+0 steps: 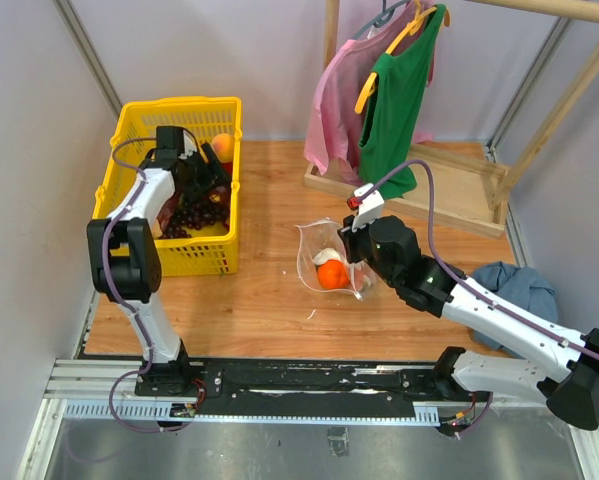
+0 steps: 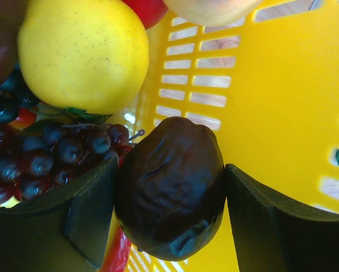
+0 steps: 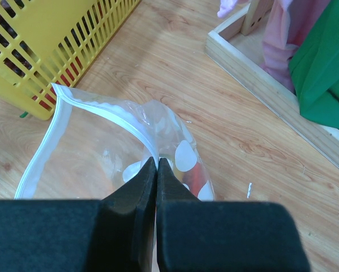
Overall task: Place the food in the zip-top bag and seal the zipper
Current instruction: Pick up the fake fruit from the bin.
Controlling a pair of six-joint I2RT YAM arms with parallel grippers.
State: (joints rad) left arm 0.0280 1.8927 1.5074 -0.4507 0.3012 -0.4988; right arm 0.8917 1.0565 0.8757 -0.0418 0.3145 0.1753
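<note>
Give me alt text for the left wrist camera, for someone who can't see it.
The left pincer grips a wrinkled dark purple fruit between its two black fingers, inside a yellow basket. Behind it lie a lemon and a bunch of dark grapes.

- Basket [image 1: 197, 256], ten o'clock: yellow plastic, glossy slotted walls.
- Here's the dark fruit [image 2: 169, 187]: wrinkled skin, waxy shine.
- Lemon [image 2: 81, 54]: smooth, finely speckled, soft sheen.
- Bag [image 3: 90, 141], centre: clear, crinkly, shiny plastic film; its strip [image 3: 110, 115] is whitish and duller.
- Table [image 1: 269, 300]: wood, visible grain, satin finish.
- Shirts [image 1: 394, 100], one o'clock: soft matt cloth.
</note>
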